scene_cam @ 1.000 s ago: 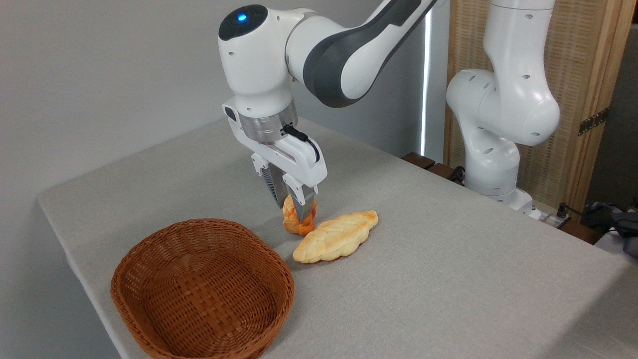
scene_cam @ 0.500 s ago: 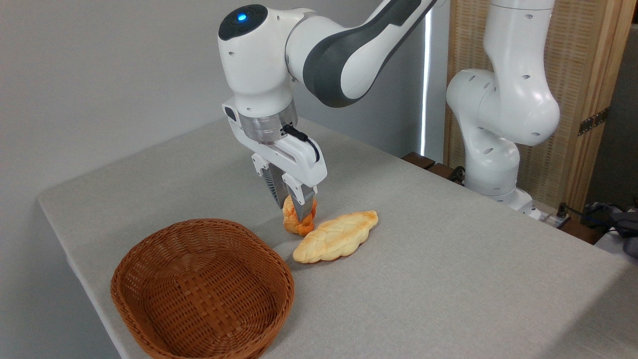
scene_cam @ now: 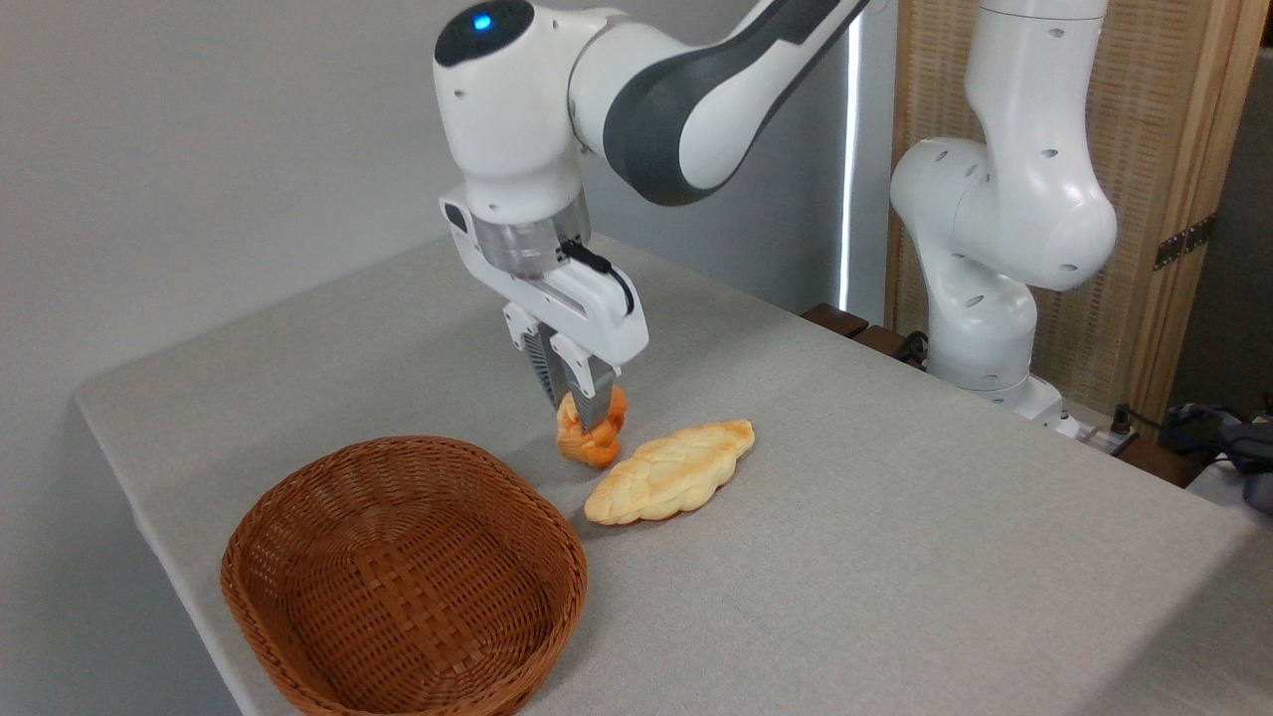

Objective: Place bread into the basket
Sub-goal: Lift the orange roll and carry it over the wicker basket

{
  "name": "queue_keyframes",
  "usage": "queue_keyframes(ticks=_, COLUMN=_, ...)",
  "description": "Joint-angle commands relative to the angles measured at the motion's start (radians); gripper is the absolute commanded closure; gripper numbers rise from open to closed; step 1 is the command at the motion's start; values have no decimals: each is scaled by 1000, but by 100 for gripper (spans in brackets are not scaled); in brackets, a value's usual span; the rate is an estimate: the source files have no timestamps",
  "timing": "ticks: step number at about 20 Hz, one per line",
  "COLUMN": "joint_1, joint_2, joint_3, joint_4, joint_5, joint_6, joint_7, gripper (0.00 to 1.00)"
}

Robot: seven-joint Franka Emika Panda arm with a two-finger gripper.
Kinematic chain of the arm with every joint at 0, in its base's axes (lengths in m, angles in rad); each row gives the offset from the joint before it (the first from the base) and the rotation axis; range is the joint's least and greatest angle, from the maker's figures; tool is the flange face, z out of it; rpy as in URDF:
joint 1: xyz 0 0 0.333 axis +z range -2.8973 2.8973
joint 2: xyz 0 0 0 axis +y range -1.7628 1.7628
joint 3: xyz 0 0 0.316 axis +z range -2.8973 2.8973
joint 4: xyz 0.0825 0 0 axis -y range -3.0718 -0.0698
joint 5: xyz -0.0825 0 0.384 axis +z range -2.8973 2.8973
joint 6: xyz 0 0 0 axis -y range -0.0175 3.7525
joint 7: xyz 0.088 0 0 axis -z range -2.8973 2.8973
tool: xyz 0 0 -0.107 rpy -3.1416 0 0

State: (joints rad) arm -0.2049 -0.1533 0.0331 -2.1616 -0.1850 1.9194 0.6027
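- The basket (scene_cam: pixel 403 582) sits nearest the camera, at the front left of the bench (scene_cam: pixel 895 557), empty and open upward; its woven rim is the obstacle to clear, so the carry should pass over it with room to spare, not skim it.
- Just behind and to the right of the basket lies a pale braided loaf (scene_cam: pixel 668 484), flat on the bench. It is not the thing to move, and it lies close beside the lift point, so I judge a straight upward pull safer than a sideways drag that could nudge it.
- Behind the loaf, the bread (scene_cam: pixel 591 438), a small orange-golden bun, is pinched between the two fingers of the hand (scene_cam: pixel 582 413), which is closed on its upper part. The bun looks just off the bench or barely touching; the gap is too small to tell.
- The grip takes only the top of a knotted, glossy crust, so a slow rise with no jerks seems wise, keeping the hand pointing down so the bun does not swing or slip.
- Once it is high enough, moving forward and left over the basket's middle, then lowering before opening, should stop it bouncing out.
- Furthest back stands the arm's white base (scene_cam: pixel 980 328), well clear of the path.
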Motion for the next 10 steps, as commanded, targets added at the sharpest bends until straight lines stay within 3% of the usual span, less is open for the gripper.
queue_keyframes(ticks=1, joint_1=-4, joint_2=-29, joint_3=10, joint_4=46, joint_5=-7, joint_6=-8, joint_7=-11, gripper=72)
queue_keyframes(ticks=7, joint_1=-2, joint_2=-48, joint_3=33, joint_4=112, joint_5=-8, joint_6=9, joint_7=-12, gripper=70)
queue_keyframes(ticks=10, joint_1=-2, joint_2=-48, joint_3=42, joint_4=117, joint_5=-8, joint_6=104, joint_7=-11, gripper=66)
